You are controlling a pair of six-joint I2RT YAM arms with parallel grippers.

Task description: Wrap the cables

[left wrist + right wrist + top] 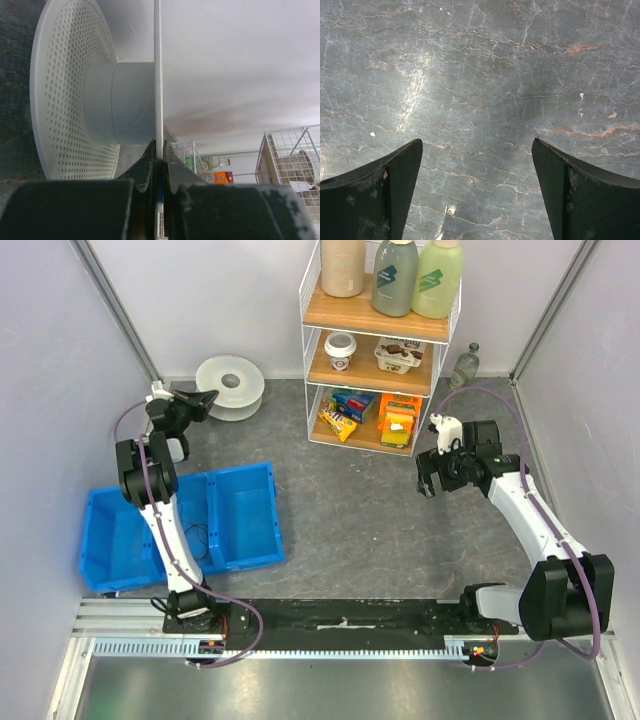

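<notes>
White plastic fills my left wrist feed: the left gripper (158, 156) is pinched tight on the thin flange edge of the white spool (100, 100), which lies at the back left of the table (360, 530). My right gripper (477, 190) hangs over the grey marbled top with its fingers spread wide, holding nothing. The cable (203, 536) — a faint black thread — shows only from above, lying in the blue bins (245, 525) just beside the left arm; which compartment, I cannot tell.

Cable (205, 535) in blue bin (245, 525): too thin to trace, partly behind left arm (165, 520). Spool (120, 102) cropped at left wrist view's top edge; shelf (285, 160) blurred, lower right.
</notes>
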